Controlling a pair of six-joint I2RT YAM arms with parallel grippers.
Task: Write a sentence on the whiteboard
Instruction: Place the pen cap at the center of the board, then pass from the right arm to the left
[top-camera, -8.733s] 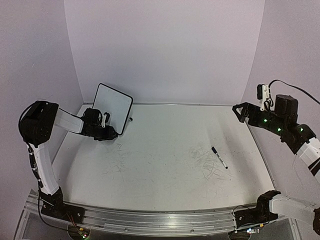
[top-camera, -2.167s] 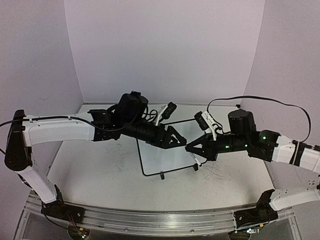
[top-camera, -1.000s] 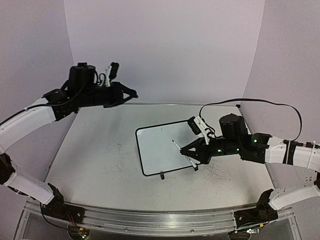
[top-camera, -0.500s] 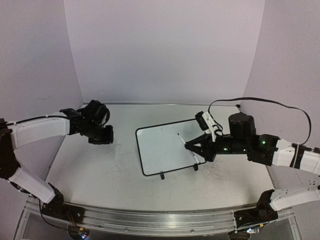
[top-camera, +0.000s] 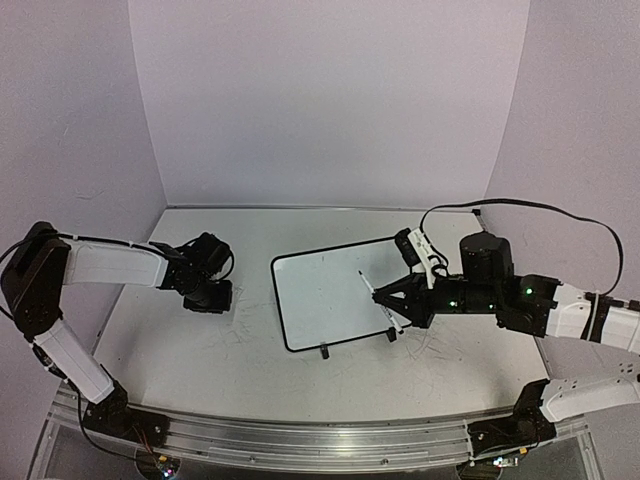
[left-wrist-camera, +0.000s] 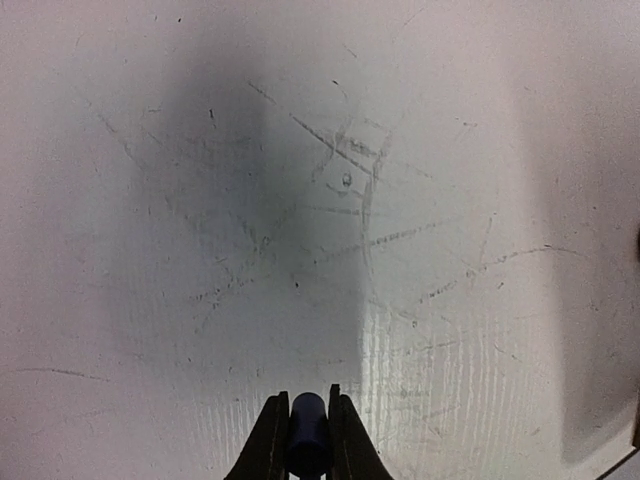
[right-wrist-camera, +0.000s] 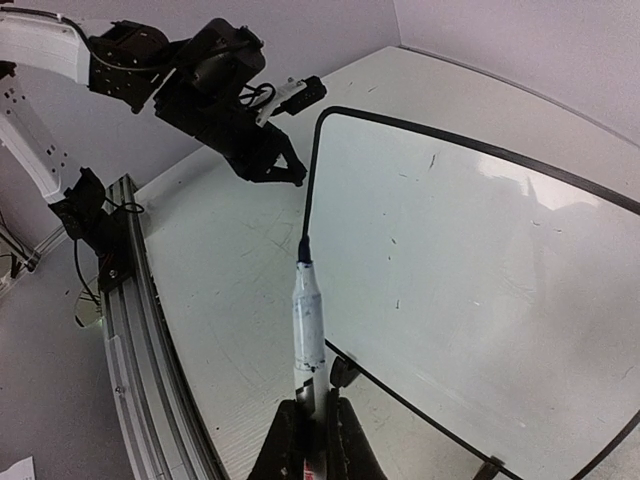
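The whiteboard (top-camera: 318, 292) lies flat mid-table, black-framed, its two small feet at the near edge; it also fills the right wrist view (right-wrist-camera: 480, 250). Only tiny specks mark its surface, and no sentence shows. My right gripper (top-camera: 393, 309) (right-wrist-camera: 312, 425) is shut on an uncapped white marker (top-camera: 380, 300) (right-wrist-camera: 308, 320), tip up and left, hovering over the board's right part. My left gripper (top-camera: 216, 298) (left-wrist-camera: 308, 415) sits low over the bare table left of the board, shut on a dark-blue marker cap (left-wrist-camera: 309, 440).
The tabletop (top-camera: 250, 340) is white and scuffed with grey scribbles, densest right of the board (top-camera: 430, 345). Lilac walls close in the back and sides. A metal rail (top-camera: 300, 440) runs along the near edge, and a black cable arcs over the right arm (top-camera: 540, 208).
My left arm came down from high at the back left to low over the table left of the board. The right gripper with the marker shifted slightly right over the board.
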